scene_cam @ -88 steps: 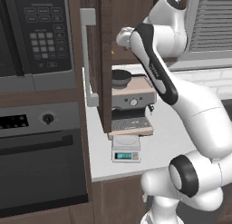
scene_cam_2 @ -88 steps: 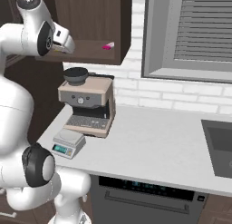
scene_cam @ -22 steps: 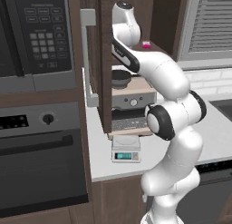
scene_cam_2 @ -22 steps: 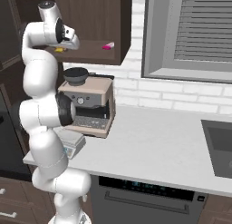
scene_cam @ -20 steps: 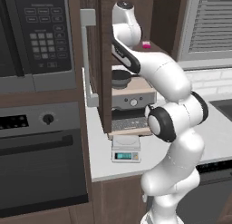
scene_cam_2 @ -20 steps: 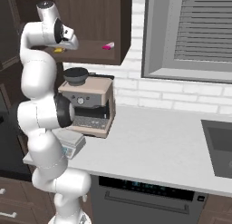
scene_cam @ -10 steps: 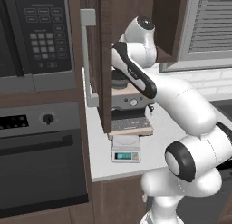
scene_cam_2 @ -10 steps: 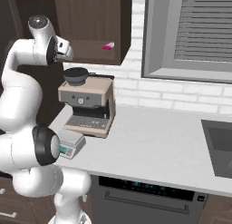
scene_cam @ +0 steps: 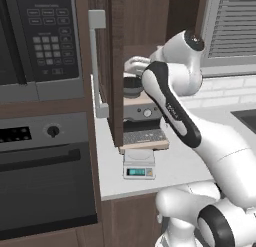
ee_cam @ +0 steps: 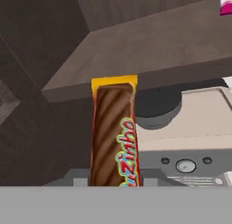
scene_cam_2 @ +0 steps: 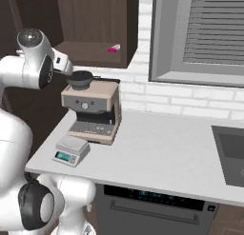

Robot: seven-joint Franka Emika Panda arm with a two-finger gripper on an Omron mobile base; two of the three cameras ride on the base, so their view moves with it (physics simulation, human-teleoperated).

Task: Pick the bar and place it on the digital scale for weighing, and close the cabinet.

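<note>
I read the gripper as clamped on the bar (ee_cam: 113, 132), though its fingertips are hidden; the bar's long axis runs straight out from the hand. Beyond its yellow end sits the cabinet shelf's edge, with the coffee machine (ee_cam: 190, 132) off to the right, below the shelf. The digital scale (scene_cam_2: 70, 150) lies well below the hand, just in front of the machine.

Left base view looks forward and down from behind the arm, taking in the cabinet (scene_cam: 117, 71) door, coffee machine (scene_cam: 142, 123) and scale (scene_cam: 138, 167). Right base view faces the same coffee machine (scene_cam_2: 93, 108) and scale (scene_cam_2: 71, 150) from the other side. Hand view sits close, looking along the bar (ee_cam: 113, 136) past the shelf (ee_cam: 149, 46).
</note>
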